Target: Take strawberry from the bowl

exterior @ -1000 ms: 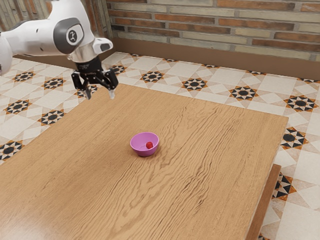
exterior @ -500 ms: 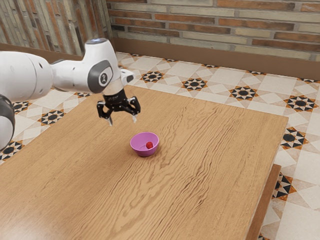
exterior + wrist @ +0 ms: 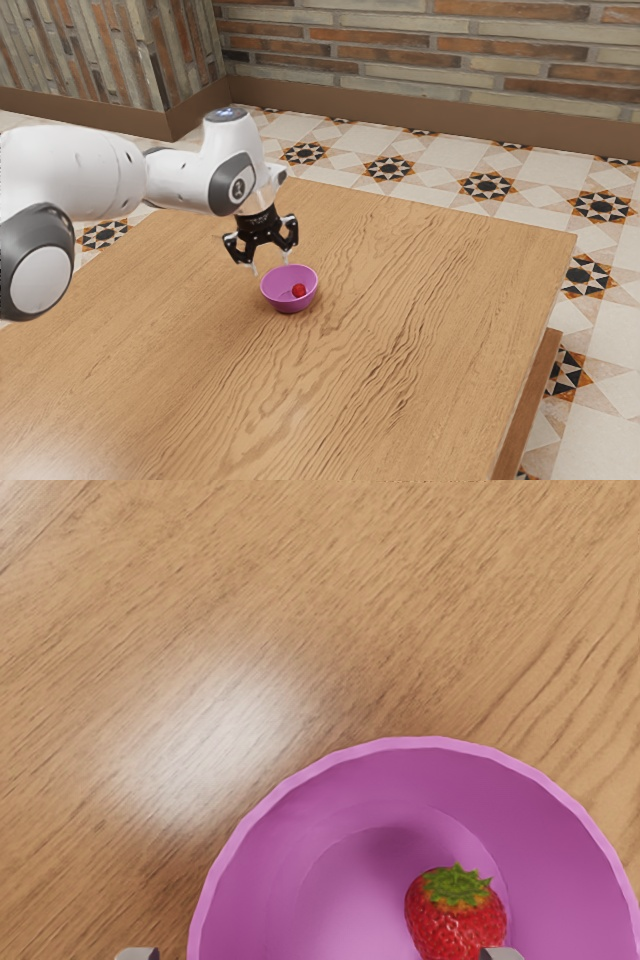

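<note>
In the approach step, the claw [image 3: 270, 265] hangs released near the exterior view's left side of the bowl [image 3: 290, 306], the strawberry [image 3: 299, 290] rests inside, toward that view's right, and the next move calls for centring above it before lowering.

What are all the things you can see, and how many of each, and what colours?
strawberry: one, red with green leaves, inside the bowl
bowl: one, pinkish purple, on the table
table: one, light brown wood, under the bowl
tiled floor: one, cream with black-and-orange stars, around the table
brick walls: two, orange, brown and grey, beyond the table
arm: one, white and grey, from the exterior view's left
hand: one, black, open, near the bowl
</note>
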`<state>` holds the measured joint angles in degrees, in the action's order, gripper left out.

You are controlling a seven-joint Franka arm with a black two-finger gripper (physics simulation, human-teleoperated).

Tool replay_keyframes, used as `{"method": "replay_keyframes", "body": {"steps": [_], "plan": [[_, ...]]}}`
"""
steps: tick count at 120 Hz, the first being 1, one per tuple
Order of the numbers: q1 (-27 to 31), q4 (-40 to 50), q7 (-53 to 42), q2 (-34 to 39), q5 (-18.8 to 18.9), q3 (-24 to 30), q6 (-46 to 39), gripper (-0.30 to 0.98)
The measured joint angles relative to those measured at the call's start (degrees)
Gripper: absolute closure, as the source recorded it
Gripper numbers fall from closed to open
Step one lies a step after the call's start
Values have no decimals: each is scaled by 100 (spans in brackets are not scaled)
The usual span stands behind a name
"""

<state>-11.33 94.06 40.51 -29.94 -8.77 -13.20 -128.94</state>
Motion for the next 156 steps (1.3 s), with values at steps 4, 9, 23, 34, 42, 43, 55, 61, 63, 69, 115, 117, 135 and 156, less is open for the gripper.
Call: {"method": "replay_keyframes", "body": {"steps": [4,9,23,34,42,43,55,61,63,69,115,117,135,156], "plan": [[0,-55,92,-45,-1,11,-4,31],[-1,-124,201,-107,-3,23,-8,32],[-1,-253,470,-286,-18,69,-36,34],[-2,-296,650,-385,-37,86,-59,35],[-1,-334,763,-455,-55,88,-77,37],[-2,-338,776,-464,-56,88,-81,37],[-11,-357,921,-551,-91,105,-158,39],[-21,-359,985,-571,-109,122,-202,39],[-23,-360,1005,-577,-118,125,-219,40],[-27,-360,1061,-594,-147,149,-268,40],[-32,-273,1360,-713,-239,175,-584,43],[-33,-273,1369,-724,-239,175,-601,43],[-36,-272,1437,-784,-250,177,-753,43],[-36,-272,1497,-837,-255,177,-865,43]]}}
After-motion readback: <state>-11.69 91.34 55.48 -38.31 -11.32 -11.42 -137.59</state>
